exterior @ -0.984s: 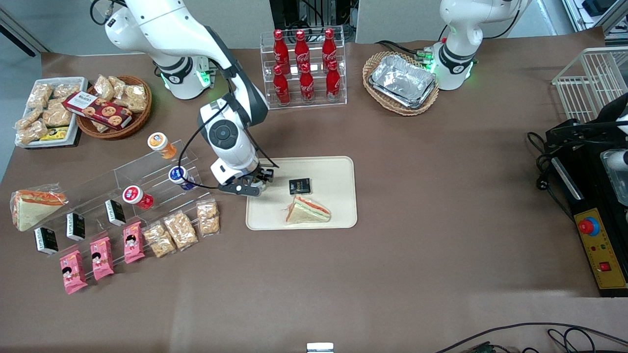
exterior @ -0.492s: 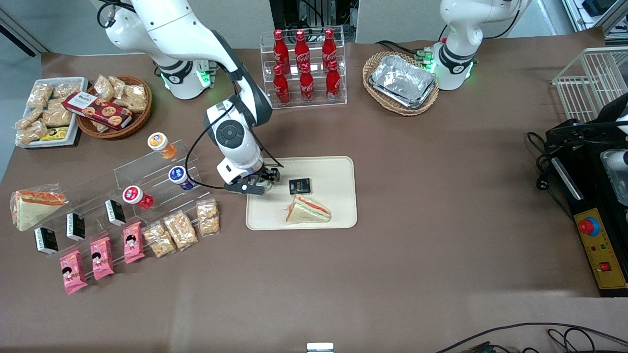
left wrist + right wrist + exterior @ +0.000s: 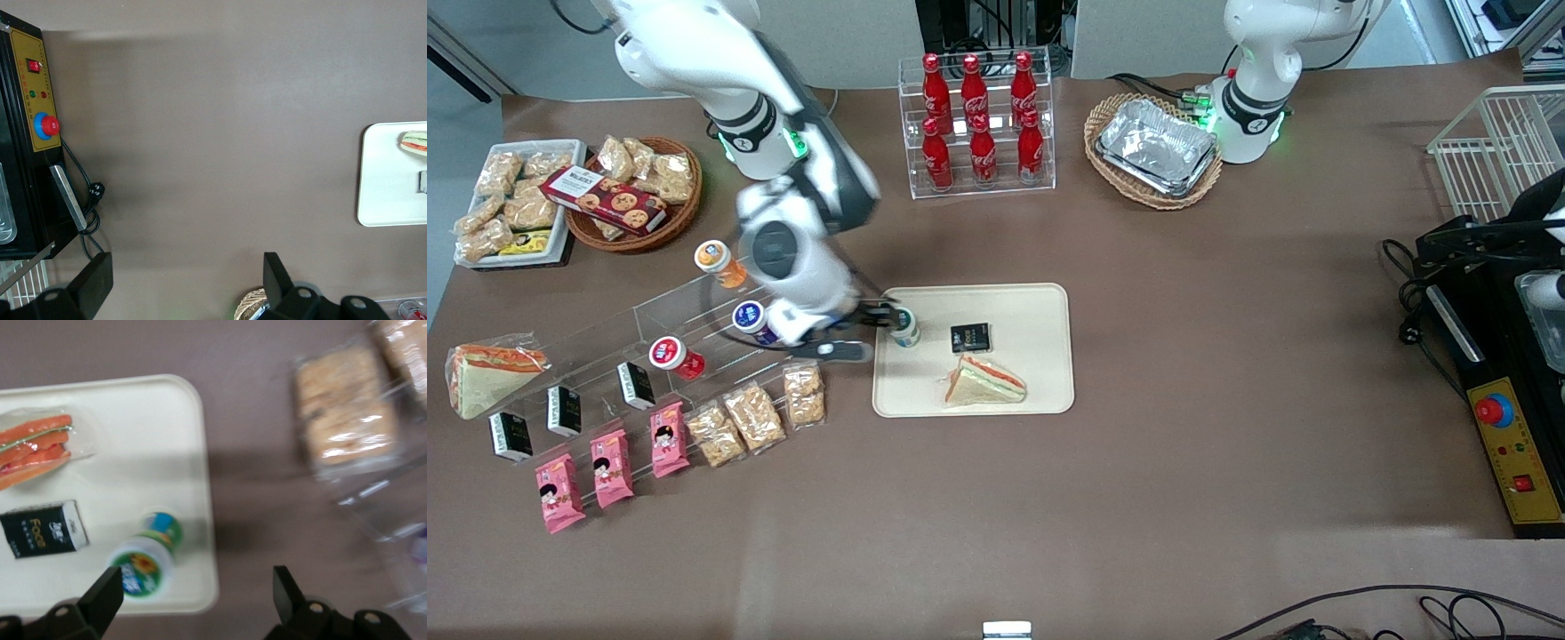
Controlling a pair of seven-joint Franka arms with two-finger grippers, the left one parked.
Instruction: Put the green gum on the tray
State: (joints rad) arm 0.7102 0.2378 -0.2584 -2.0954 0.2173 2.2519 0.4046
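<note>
The cream tray (image 3: 1040, 391) holds the green gum (image 3: 905, 326) standing upright near its edge toward the working arm, a small black packet (image 3: 970, 338) beside it, and a wrapped sandwich (image 3: 985, 382) nearer the front camera. The gripper (image 3: 852, 333) hangs just off that edge, jaws open and empty.

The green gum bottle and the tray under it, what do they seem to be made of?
The green gum looks like glossy plastic under a printed label. The tray looks like matte cream plastic, smoothly moulded with rounded corners. The gripper, open, is beside the tray.
</note>
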